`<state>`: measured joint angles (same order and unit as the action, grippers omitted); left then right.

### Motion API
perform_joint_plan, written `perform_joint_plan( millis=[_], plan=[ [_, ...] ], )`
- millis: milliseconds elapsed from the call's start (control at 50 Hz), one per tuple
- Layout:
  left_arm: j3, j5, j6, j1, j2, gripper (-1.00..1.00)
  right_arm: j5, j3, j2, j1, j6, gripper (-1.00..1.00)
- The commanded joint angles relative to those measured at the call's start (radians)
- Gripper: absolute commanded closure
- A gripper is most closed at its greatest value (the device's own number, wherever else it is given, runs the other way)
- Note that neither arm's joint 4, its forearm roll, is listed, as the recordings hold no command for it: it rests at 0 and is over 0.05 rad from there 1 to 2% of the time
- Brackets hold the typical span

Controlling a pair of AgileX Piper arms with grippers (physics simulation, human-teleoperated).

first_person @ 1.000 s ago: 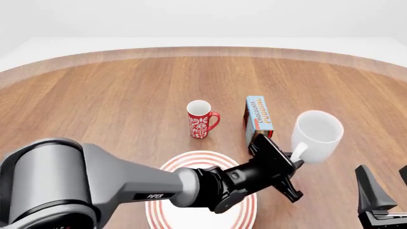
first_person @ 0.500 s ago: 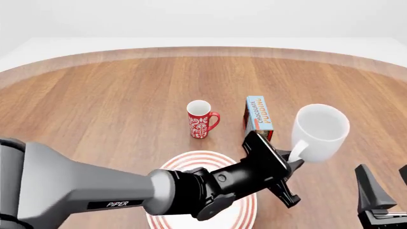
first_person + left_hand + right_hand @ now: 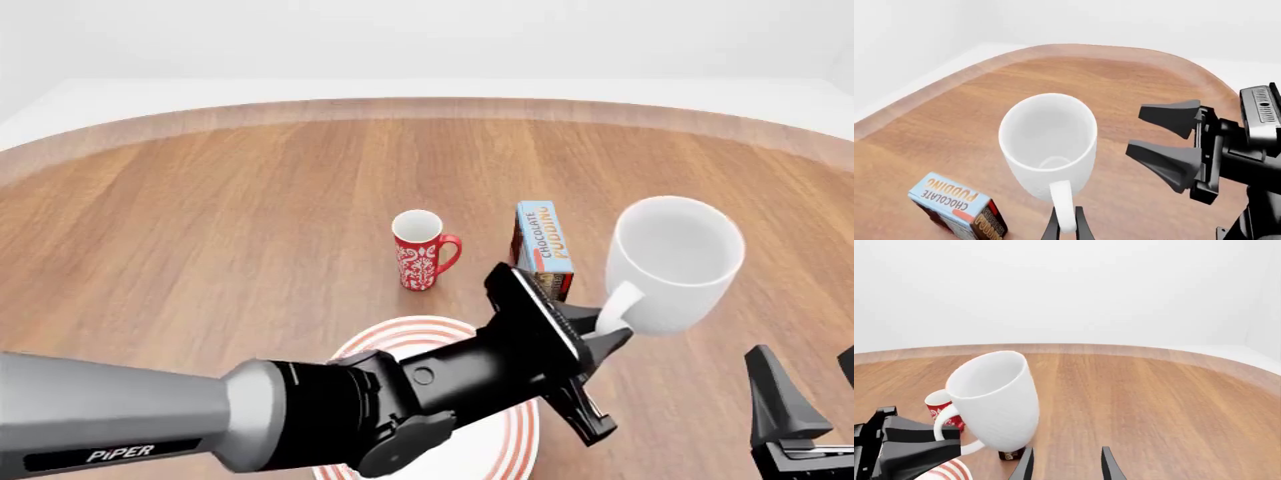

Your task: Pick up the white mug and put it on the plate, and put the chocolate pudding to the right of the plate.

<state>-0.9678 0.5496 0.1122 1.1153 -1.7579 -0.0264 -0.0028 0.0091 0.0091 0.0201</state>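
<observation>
The white mug (image 3: 674, 262) hangs tilted above the table, to the right of the chocolate pudding (image 3: 543, 243). My left gripper (image 3: 610, 322) is shut on its handle (image 3: 1063, 209), reaching across the plate (image 3: 400, 332), which its arm largely covers. The pudding carton stands on edge beyond the plate's right side. In the left wrist view the mug (image 3: 1047, 139) shows its empty inside, with the pudding (image 3: 955, 205) below it. My right gripper (image 3: 811, 388) stands open and empty at the near right, close to the mug (image 3: 994, 400).
A red mug with white floral pattern (image 3: 422, 250) stands upright left of the pudding, beyond the plate. The right gripper (image 3: 1173, 145) sits close beside the raised mug. The wooden table's rounded far edge (image 3: 427, 105) curves across the back.
The left gripper has raised the white mug by its handle, off the table and slightly to the right. The left arm's elbow has dropped lower. The right gripper has not moved.
</observation>
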Motion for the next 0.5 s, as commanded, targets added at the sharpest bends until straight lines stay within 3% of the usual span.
perform_joint_plan(
  millis=[20, 500],
  plan=[
    [0.051, -0.009, 0.019, 0.016, 0.098, 1.00, 0.006, 0.000, -0.006, 0.000, 0.000, -1.00],
    [0.176, -0.007, 0.029, 0.018, 0.242, 1.00, 0.006, 0.000, -0.006, -0.001, 0.000, -1.00]
  ],
)
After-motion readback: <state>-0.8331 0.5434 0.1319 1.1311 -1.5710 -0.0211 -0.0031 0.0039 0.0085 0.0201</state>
